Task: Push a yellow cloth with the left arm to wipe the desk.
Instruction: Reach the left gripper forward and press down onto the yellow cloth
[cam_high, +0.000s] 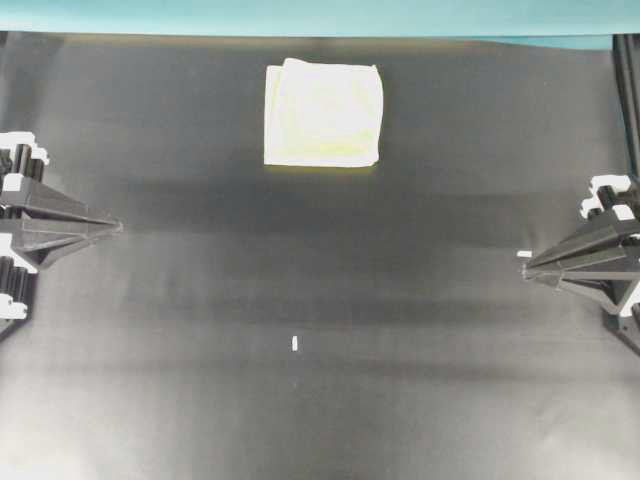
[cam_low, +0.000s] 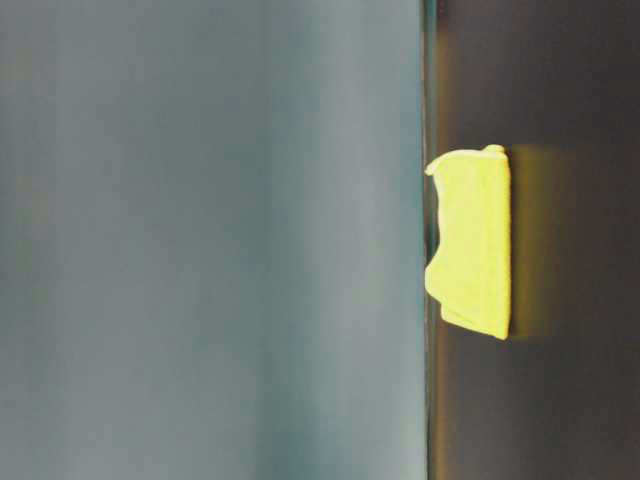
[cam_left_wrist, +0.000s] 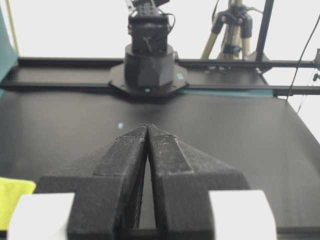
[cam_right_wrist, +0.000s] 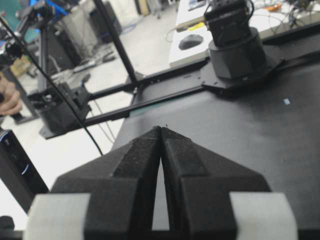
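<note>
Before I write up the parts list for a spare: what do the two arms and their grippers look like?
Both match. The left gripper and right gripper are matte black, with two wedge-shaped, rough-textured fingers tapering to a point. White blocks sit at the base of the fingers, and white clips stand out on the black arm parts behind them. No labels or markings show on the fingers.

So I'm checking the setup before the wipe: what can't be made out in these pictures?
- Yellow cloth: left wrist view cuts it off at the frame edge.
- Left gripper: absent from the table-level view, where the cloth shows edge-on.
- Left arm: overhead edge hides it.
- White mark: too small to identify.
</note>
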